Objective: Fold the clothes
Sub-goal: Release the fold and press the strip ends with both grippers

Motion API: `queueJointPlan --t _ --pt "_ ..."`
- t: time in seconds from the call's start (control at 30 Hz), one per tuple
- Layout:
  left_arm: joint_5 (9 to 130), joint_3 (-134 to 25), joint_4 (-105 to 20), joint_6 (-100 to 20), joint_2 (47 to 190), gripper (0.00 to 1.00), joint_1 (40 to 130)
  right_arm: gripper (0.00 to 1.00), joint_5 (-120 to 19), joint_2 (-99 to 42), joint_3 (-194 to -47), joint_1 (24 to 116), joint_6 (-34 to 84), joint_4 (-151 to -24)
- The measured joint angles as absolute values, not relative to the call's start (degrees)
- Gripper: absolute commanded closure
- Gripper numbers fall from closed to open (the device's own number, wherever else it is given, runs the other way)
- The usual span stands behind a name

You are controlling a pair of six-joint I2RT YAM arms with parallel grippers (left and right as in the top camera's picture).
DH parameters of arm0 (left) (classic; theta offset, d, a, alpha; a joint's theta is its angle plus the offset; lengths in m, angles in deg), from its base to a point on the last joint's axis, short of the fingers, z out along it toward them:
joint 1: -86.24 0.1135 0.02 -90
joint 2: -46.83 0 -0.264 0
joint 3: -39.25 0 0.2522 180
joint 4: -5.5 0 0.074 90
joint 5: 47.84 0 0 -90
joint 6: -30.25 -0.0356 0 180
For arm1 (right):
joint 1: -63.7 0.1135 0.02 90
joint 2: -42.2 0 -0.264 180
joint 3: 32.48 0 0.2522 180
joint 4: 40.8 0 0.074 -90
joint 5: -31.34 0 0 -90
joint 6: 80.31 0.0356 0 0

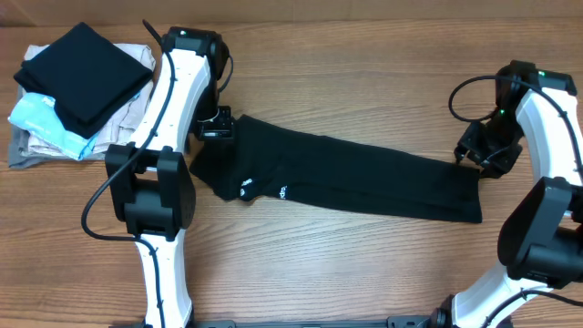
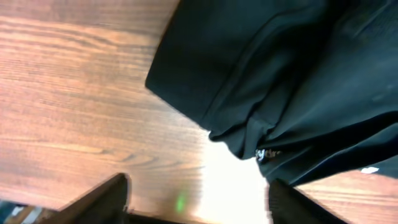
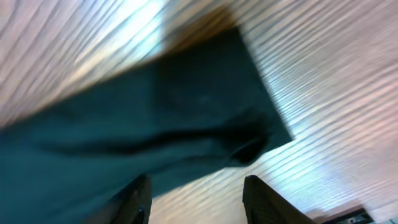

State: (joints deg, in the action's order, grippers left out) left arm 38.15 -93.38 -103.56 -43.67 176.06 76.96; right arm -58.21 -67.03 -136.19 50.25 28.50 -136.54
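Item: black shirt (image 1: pixel 346 178), soft plain fabric, folded lengthwise into one long narrow band.
Orientation: long axis from about 9 o'clock to 3 o'clock across the bench (image 1: pixel 301 264), lying flat.
Nine-o'clock end: broader and irregular, with layered folds and a loose flap pointing toward 7 o'clock.
Three-o'clock end: squared off, straight edge, one corner slightly rumpled in the right wrist view.
Markings: two tiny white marks (image 1: pixel 264 191) on the lower edge near the broad end.
Surface: shallow creases along the length; overlapping layers bunched at the broad end in the left wrist view.
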Motion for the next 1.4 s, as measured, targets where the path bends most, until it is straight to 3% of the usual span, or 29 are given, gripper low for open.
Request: queueJointPlan --t 0.07,0.13,0.23,0.63,0.9,1.13,1.4 --pt "39.66 -93.40 -102.73 -43.80 176.06 0.83 76.88 0.69 -56.98 -67.03 -136.04 50.49 26.81 -136.52" --pt "42.55 -93.40 -102.67 -44.61 176.06 0.96 76.85 0.78 -56.00 -67.03 -134.99 50.73 26.07 -135.75" --pt "47.42 -93.31 -102.60 -46.93 176.06 0.96 76.40 0.86 -55.24 -67.03 -131.51 50.71 25.70 -133.65" --pt "55.79 -92.20 -96.18 -51.04 176.06 0.96 67.37 0.94 -55.48 -67.03 -114.95 50.71 30.00 -119.80" --pt "53.96 -92.20 -95.19 -50.71 176.06 0.94 62.34 0.84 -56.00 -67.03 -114.14 50.73 31.53 -120.98" --pt "40.38 -92.18 -104.53 -46.82 176.06 0.67 62.30 0.79 -56.09 -67.03 -114.14 50.73 31.97 -120.74" --pt "38.44 -87.22 -102.93 -43.72 176.06 0.60 63.85 0.78 -56.09 -67.03 -114.14 50.71 31.97 -120.60"
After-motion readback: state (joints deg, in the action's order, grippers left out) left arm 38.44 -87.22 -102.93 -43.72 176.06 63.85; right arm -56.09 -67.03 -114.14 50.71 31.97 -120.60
